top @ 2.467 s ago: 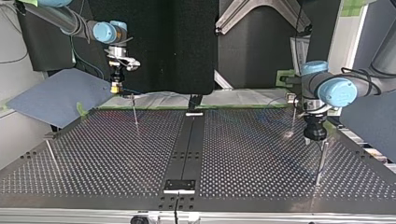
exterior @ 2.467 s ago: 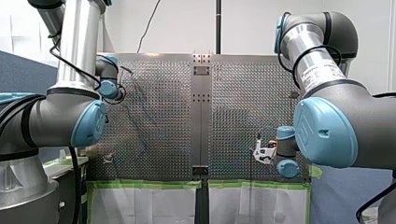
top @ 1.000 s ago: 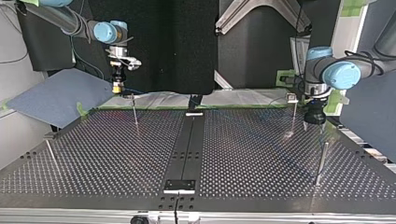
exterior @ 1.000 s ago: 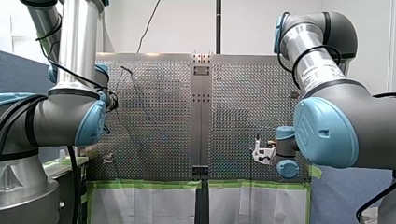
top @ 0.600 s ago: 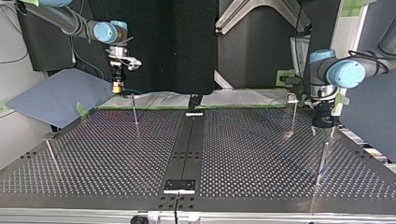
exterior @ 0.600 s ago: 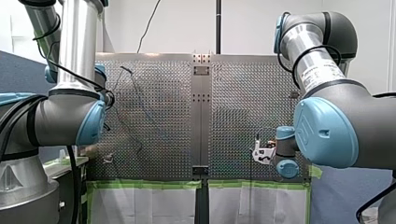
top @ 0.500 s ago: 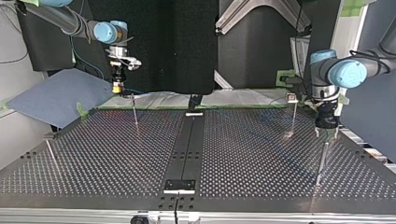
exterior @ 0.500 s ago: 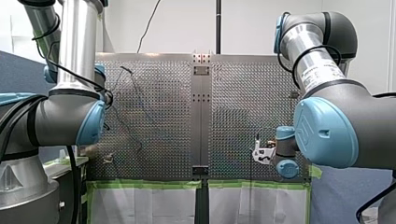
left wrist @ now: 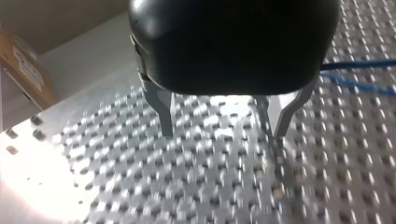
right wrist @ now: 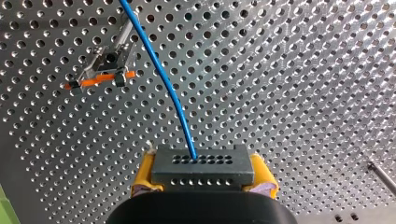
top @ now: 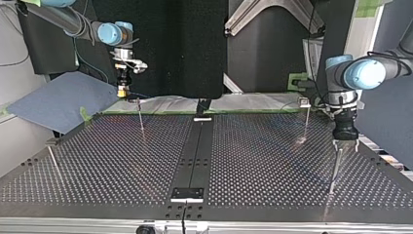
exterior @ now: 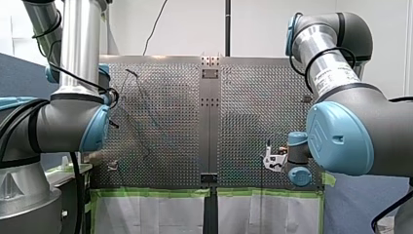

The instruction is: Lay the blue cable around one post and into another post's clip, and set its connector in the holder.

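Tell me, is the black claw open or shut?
Open: on my left gripper the two metal fingers stand apart in the left wrist view, only table between them.

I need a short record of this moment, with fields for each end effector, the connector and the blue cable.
left end effector: open, empty, over the perforated table
right end effector: shut on the connector, yellow pads on both sides
connector: black, held, not yet in a holder
blue cable: leaves the connector, passes beside the clip post, outside its clip

Unseen far end of blue cable (right wrist: 159, 65)
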`<state>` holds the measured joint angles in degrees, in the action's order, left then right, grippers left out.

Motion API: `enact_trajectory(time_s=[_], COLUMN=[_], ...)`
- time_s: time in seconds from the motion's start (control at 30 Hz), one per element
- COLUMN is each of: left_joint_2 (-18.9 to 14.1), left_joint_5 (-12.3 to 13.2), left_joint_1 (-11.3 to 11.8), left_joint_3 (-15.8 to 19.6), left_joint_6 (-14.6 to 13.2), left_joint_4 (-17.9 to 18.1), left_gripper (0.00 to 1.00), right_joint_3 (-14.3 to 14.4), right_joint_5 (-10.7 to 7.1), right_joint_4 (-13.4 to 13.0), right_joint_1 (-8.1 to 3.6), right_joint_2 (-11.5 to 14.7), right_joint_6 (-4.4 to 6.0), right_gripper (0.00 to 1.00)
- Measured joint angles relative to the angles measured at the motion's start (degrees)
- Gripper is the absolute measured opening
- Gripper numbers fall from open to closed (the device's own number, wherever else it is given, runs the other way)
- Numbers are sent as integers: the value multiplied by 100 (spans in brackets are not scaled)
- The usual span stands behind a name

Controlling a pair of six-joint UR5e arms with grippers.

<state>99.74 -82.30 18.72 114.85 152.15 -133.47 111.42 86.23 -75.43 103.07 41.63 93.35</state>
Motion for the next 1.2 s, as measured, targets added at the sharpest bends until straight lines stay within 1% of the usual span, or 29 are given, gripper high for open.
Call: enact_trajectory(time_s=[0.2, 0.33, 0.47, 0.57, 0.83, 0.93, 1.03, 1.2], left_joint_2=[-269, -387, -487, -587, -620, -620, -620, -621], left_joint_5=[221, 315, 436, 594, 886, 900, 834, 723], left_joint_1=[-107, -201, -323, -438, -616, -641, -621, -570], left_joint_3=[0, 0, 0, 0, 0, 7, 73, 299], left_joint_6=[275, 459, 638, 807, 1138, 1273, 1413, 1669], left_joint_4=[-122, -175, -201, -206, -198, -205, -188, 7], left_gripper=[100, 100, 100, 100, 100, 100, 100, 100], right_joint_3=[0, 0, 0, 0, 0, 0, 0, 0], right_joint_5=[0, 0, 0, 0, 0, 0, 0, 0], right_joint_4=[-5, -7, -8, -7, -16, -16, -11, -4], right_joint_1=[0, -1, -1, -1, 0, 1, 1, 2], right_joint_2=[0, 0, 0, 0, 0, 0, 0, 0], right_joint_6=[0, 0, 0, 0, 0, 0, -1, -7], right_gripper=[5, 5, 5, 5, 5, 5, 5, 5])
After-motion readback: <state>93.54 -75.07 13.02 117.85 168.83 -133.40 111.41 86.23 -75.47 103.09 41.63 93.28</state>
